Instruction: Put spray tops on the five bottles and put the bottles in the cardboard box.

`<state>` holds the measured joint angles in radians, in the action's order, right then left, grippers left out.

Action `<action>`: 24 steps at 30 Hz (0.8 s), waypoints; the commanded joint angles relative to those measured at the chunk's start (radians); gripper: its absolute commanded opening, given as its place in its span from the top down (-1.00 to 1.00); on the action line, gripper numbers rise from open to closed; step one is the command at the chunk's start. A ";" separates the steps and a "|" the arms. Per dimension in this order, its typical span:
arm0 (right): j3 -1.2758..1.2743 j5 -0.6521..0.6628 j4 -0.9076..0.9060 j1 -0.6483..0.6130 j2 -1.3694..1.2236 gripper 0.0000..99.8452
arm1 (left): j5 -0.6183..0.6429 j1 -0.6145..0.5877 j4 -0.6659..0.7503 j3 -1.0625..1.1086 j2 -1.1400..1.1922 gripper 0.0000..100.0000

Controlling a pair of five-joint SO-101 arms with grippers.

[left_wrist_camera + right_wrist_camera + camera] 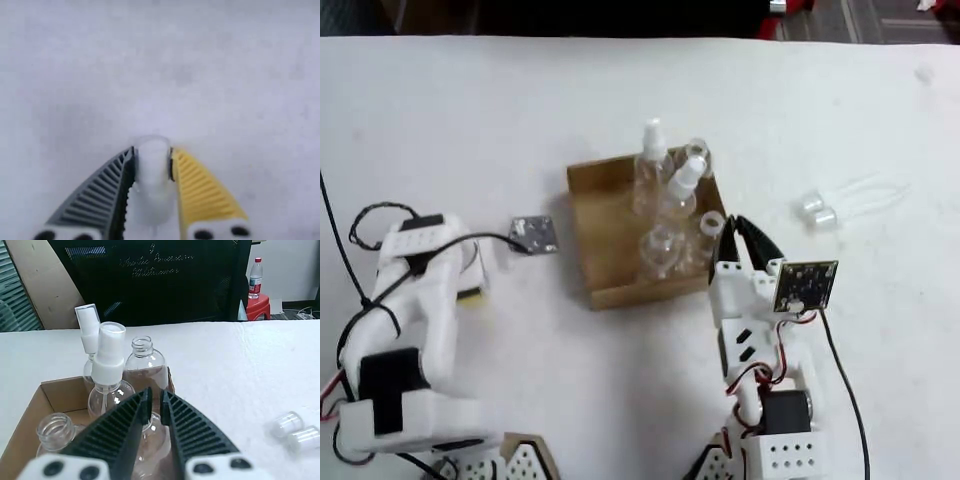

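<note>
Over at left gripper (151, 156), I'm pinching spray top (151, 192) round its body; guessing light, stiff, slippery plastic; right gripper (156, 392) hanging almost closed near bottles (145, 365).

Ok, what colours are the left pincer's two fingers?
Grey and yellow, clamped on a spray top; the left pincer shows best in the left wrist view.

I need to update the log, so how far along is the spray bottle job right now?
Done: five bottles stand in the cardboard box, two already wearing spray tops. In hand: the left pincer grips a white piece, probably another top. Left: the other three look open-necked and need tops; two loose tops lie on the table beside the box.
</note>
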<state>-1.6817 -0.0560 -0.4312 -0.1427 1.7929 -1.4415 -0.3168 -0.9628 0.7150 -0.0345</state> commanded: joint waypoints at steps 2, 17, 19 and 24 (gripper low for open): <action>-0.008 0.014 0.004 0.012 0.007 0.96 | -0.005 0.021 -0.117 -0.044 -0.240 0.96; -0.008 0.014 0.004 0.005 0.007 0.96 | 0.997 0.549 -0.074 -0.057 -1.147 0.96; -0.008 0.014 0.004 0.007 0.007 0.96 | 1.128 0.588 -0.037 -0.098 -1.170 0.96; -0.008 0.014 -0.010 0.004 0.007 0.96 | 1.448 0.670 0.017 -0.272 -1.125 0.96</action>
<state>-1.6817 -0.0560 -0.4342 -0.1427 1.7929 -0.2447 0.2862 -1.0180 0.6015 -1.1761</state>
